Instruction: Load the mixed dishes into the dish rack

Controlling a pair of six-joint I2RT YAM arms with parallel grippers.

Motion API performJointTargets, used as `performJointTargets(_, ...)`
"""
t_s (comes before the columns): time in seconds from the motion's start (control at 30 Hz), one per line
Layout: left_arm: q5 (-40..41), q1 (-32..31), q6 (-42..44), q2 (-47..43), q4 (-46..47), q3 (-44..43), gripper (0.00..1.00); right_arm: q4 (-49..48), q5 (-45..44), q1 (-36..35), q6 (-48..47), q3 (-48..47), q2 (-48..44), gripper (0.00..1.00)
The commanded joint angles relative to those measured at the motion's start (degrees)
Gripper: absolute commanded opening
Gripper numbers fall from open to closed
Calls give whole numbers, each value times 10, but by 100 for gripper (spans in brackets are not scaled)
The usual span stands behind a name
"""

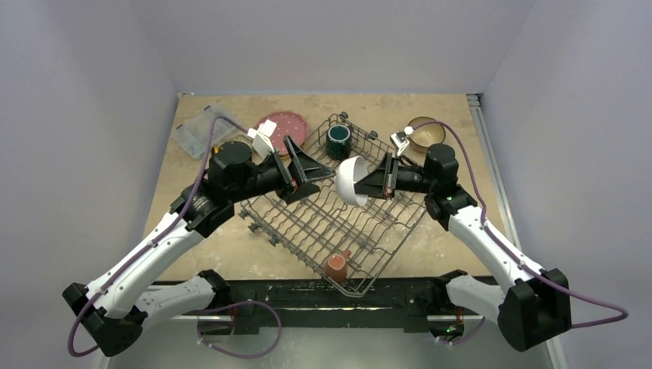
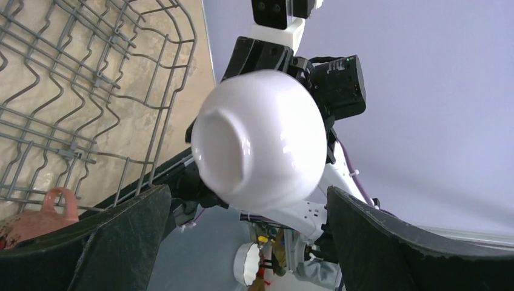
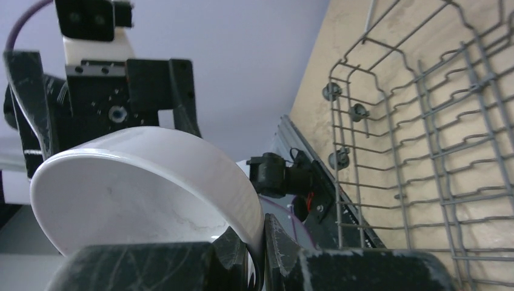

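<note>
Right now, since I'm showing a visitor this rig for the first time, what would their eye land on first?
The white bowl, tipped on its side in mid-air over the dish rack, its rim pinched by the right gripper. The left gripper faces it from the other side, jaws wide open. Then two mugs in the rack: a dark teal mug at the far end and a red-and-white mug at the near corner.

plain lilac walls (image 1: 92, 69), beige table (image 1: 430, 104)
</note>
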State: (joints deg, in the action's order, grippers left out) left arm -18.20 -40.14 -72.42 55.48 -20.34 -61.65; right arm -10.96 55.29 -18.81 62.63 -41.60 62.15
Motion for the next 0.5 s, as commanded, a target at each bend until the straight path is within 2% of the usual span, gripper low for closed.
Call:
performJointTargets(0.0, -42, -2, 15, 43, 42, -67, 100, 17, 36, -35, -43, -59, -7, 0)
performJointTargets(0.13, -59, -7, 44, 77, 16, -122, 100, 2, 31, -47, -30, -56, -19, 0)
performJointTargets(0.3, -75, -20, 26, 82, 29, -114, 95, 13, 14, -49, -31, -45, -21, 0)
performJointTargets(0.47, -70, -37, 39, 83, -19, -123, 94, 28, -13, -49, -40, -40, -21, 0)
